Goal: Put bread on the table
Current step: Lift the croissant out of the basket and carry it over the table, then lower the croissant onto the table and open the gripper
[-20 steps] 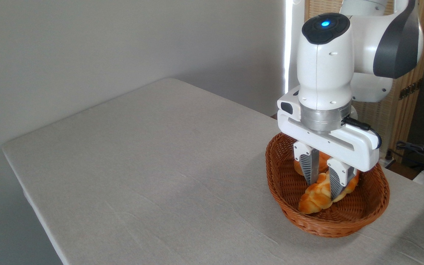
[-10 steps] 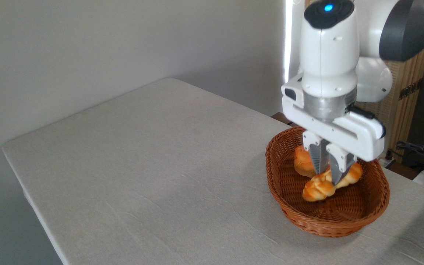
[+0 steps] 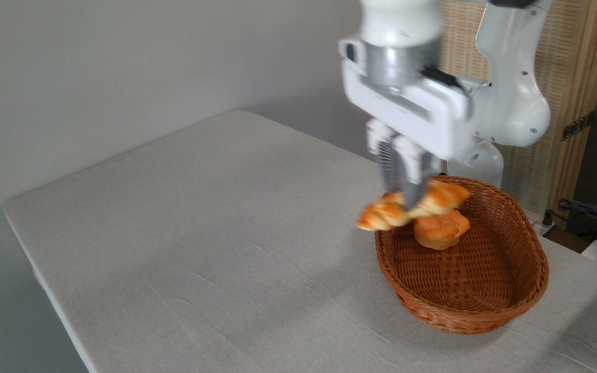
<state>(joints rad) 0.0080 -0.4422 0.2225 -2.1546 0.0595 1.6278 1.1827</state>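
Grey-clothed table [image 3: 200, 243], large, rounded corners, set against a plain pale wall; a slatted wooden screen and some cables stand at the far right. Item one: bread [image 3: 412, 208], a braided golden loaf, held in the air above the left rim of the basket, its left end already past the rim and over the cloth, touching neither. Item two: gripper [image 3: 404, 199], pointing straight down, fingers drawn in close and pinching the loaf about its middle; the picture is motion-blurred here, so the exact contact cannot be made out. Item three: wicker basket [image 3: 485, 311], brown, oval, resting on the right part of the table; contents one small round orange bun [image 3: 441, 232], lying at the far end, the rest of the woven floor bare. Status, by judgement: loaf lifted out of the basket, so the removal is done; carrying it clear over open cloth, lowering and releasing are left. Ample bare cloth lies to the left for the set-down.
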